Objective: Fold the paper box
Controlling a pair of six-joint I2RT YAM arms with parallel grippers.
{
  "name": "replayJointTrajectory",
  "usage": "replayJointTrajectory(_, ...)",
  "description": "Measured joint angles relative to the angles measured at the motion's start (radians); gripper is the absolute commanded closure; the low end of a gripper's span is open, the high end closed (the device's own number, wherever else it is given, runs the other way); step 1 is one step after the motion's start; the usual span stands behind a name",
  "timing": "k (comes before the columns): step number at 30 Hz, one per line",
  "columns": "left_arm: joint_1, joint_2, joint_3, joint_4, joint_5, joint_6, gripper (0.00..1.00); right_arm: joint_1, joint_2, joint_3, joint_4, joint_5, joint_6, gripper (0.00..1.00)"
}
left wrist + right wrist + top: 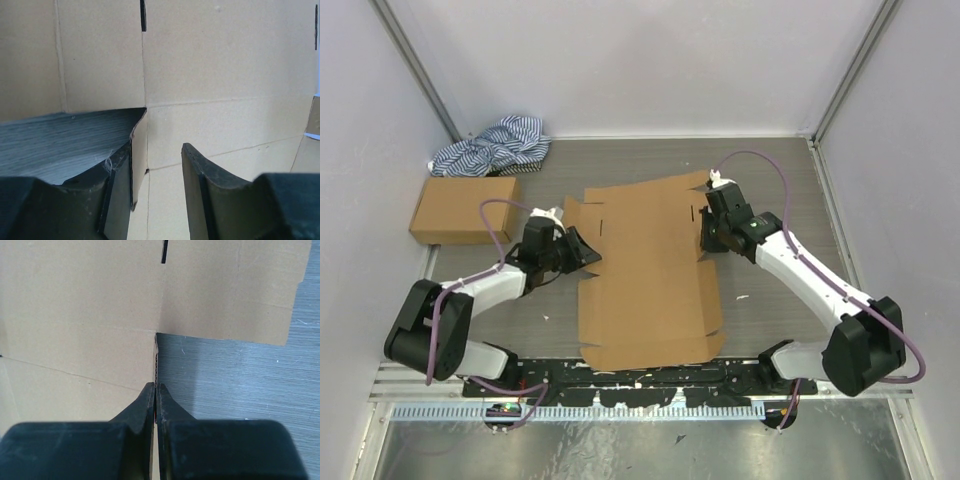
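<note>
Right gripper [156, 388] pinches a box [645, 280] flap; left gripper [157, 152] gapes half-open astride another, holding nothing; I'd seat deeper before squeezing.

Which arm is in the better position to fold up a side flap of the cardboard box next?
Likely right. The right gripper is shut on the paper box at its right edge, while the left gripper has its jaws apart around the left edge, gripping nothing yet.

We looked down from above and behind the arms over the whole table [780, 200]. Each wrist view sat low and very close behind its own tool: the left tool [157, 150] at the left edge of the paper box [645, 270], the right tool [156, 390] at its right edge. All three views shared that box.
</note>
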Motion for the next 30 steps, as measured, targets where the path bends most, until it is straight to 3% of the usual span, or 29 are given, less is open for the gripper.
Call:
replayJointTrajectory(5,-0.01,0.07,0.053,-0.053,0.009,0.006,0.56,0.0,0.042,-0.023,0.014,0.013,0.005,0.96)
replayJointTrajectory(13,-0.067,0.077,0.162,-0.217,-0.048,0.06,0.55,0.0,0.096,-0.041,0.04,0.008,0.024,0.69)
replayJointTrajectory(19,-0.103,0.082,0.233,-0.324,-0.091,0.1,0.54,0.0,0.159,-0.041,0.068,-0.005,0.024,0.62)
replayJointTrajectory(25,-0.117,0.122,0.254,-0.362,-0.106,0.116,0.54,0.0,0.21,-0.043,0.075,0.03,0.047,0.3)
replayJointTrajectory(30,-0.121,0.129,0.254,-0.377,-0.108,0.118,0.54,-0.006,0.21,-0.045,0.066,0.127,0.087,0.18)
